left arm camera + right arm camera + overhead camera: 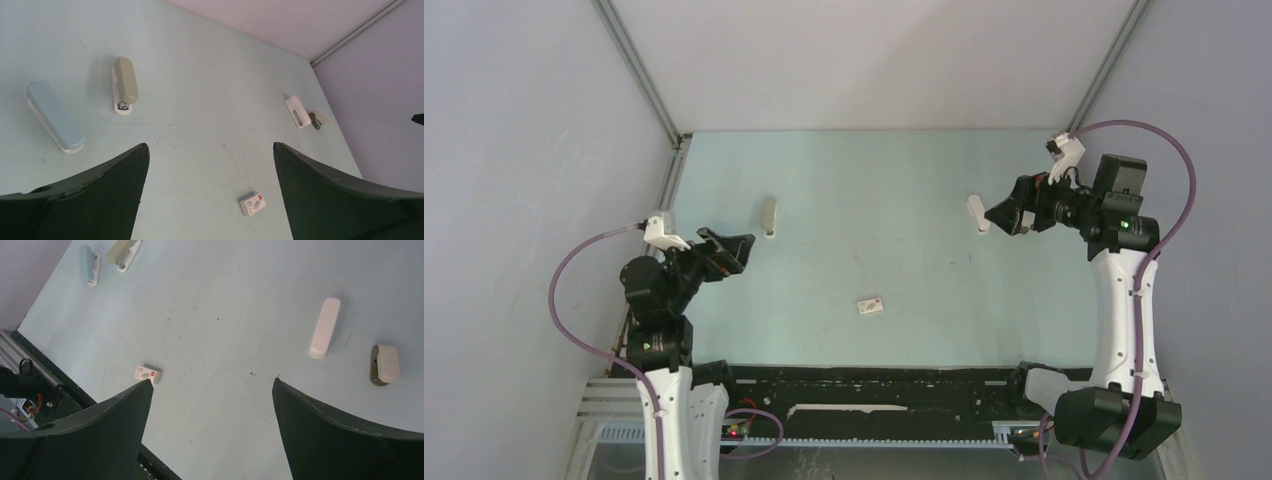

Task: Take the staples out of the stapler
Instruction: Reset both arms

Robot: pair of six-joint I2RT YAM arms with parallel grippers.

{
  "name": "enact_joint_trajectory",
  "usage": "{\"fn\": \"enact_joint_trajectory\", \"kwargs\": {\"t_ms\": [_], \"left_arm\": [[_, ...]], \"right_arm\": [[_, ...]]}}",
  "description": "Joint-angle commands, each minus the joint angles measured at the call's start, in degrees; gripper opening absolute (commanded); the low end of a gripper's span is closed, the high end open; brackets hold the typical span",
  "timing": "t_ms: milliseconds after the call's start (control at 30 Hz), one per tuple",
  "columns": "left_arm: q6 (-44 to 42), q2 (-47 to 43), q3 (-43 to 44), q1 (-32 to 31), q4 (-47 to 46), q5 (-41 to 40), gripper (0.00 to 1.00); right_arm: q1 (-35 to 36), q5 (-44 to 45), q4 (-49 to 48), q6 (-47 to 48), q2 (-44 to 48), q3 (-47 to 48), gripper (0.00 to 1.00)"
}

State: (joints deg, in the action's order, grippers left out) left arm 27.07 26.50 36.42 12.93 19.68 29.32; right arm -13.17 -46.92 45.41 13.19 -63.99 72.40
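Three staplers lie on the pale green table. The olive stapler (769, 216) (125, 85) (123, 252) is at the far left. A blue stapler (55, 117) (88, 264) lies beside it, hidden under my left arm in the top view. A white stapler (977, 213) (298, 112) (325, 327) lies on the right. No loose staples are clear; only a tiny dark speck (251, 373) shows. My left gripper (736, 248) (210, 145) is open and empty, above the table near the blue stapler. My right gripper (1001, 215) (212, 380) is open and empty, just right of the white stapler.
A small white box with a red mark (870, 305) (252, 204) (148, 374) lies mid-table towards the front. A small beige and brown object (384, 365) (318, 120) lies beside the white stapler. A black rail (874, 395) runs along the near edge. Grey walls enclose the table.
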Motion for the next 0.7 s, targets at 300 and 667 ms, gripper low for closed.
{"fn": "enact_joint_trajectory", "kwargs": {"t_ms": [300,667], "left_arm": [[0.33,-2.46,-0.76,-0.59,-2.14,1.89,1.00],[0.35,2.13,3.50,-3.84,-3.97,1.19,1.00]], "right_arm": [[1.69,4.22,-3.66,-5.17,2.32,-0.61,1.00],[0.34,4.01,-5.52,-6.94,2.03,-1.16,1.00]]}}
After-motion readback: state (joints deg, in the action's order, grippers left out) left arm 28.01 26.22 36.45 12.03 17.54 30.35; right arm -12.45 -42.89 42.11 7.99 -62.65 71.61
